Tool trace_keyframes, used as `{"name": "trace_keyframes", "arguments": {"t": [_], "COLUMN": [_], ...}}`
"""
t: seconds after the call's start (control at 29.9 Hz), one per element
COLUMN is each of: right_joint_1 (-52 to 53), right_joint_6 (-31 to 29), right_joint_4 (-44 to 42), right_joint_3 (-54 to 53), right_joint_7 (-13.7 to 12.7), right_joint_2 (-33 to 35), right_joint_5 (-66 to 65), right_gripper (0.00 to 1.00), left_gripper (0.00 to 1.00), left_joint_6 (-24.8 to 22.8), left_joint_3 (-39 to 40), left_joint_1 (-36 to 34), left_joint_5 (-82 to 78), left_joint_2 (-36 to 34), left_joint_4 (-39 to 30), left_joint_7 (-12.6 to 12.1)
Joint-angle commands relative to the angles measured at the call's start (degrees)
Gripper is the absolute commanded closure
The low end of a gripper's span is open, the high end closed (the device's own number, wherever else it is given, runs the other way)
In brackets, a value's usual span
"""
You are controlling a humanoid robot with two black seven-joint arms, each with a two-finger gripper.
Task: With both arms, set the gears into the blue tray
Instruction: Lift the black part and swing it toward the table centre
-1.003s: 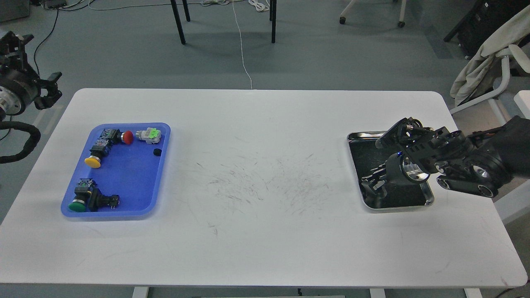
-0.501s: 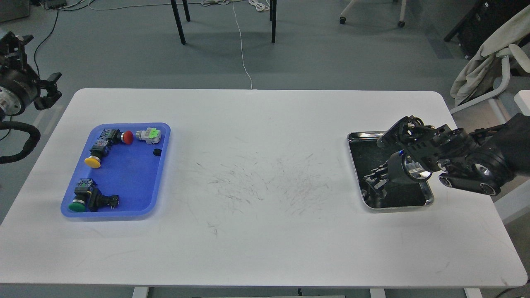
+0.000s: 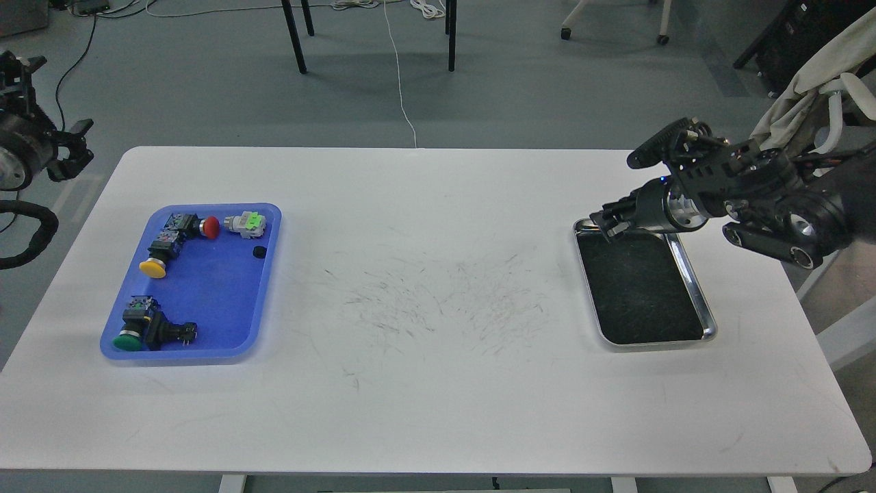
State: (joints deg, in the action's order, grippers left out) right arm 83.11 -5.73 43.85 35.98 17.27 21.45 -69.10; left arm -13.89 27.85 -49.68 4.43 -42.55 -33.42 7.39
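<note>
one gear (image 3: 259, 252) already lies in the blue tray (image 3: 205, 301) at the desk's (image 3: 424, 383) left. the right gripper (image 3: 606, 222) hovers over the steel tray's (image 3: 708, 325) far rim; whether its fingers grasp a gear, i cannot tell. carry level and low across, releasing only inside the blue rim.

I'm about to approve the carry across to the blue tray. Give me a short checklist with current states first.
1. Right gripper holds a gear: cannot tell, too dark and small.
2. Steel tray looks empty of gears: ok.
3. Blue tray has bare floor for a drop: ok.
4. One gear lies in the blue tray: ok.
5. Table between the trays is free: ok.
6. Left gripper is off the table: ok.
</note>
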Motion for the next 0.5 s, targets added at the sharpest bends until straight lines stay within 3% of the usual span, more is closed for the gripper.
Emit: {"name": "trace_keyframes", "arguments": {"t": [0.0, 0.2, 0.47], "right_joint_1": [-1.54, -4.97, -6.64], "right_joint_6": [1.76, 10.20, 13.81], "right_joint_4": [-4.99, -6.94, -5.01], "right_joint_3": [-11.08, -25.15, -26.40], "right_joint_7": [-0.57, -0.66, 0.30], "right_joint_2": [-2.63, -10.63, -17.49], "right_joint_5": [-0.07, 0.02, 0.19], "right_gripper": [0.99, 0.99, 0.99], "left_gripper": [0.06, 0.06, 0.06], "left_joint_6": [-0.08, -0.17, -1.93], "left_joint_3": [0.02, 0.02, -0.25], "left_joint_1": [0.02, 0.02, 0.02], "left_joint_5": [0.05, 0.05, 0.14], "left_joint_2": [-0.43, -2.63, -5.26], "left_joint_4": [-0.16, -0.77, -0.77], "left_joint_7": [0.00, -0.09, -0.18]}}
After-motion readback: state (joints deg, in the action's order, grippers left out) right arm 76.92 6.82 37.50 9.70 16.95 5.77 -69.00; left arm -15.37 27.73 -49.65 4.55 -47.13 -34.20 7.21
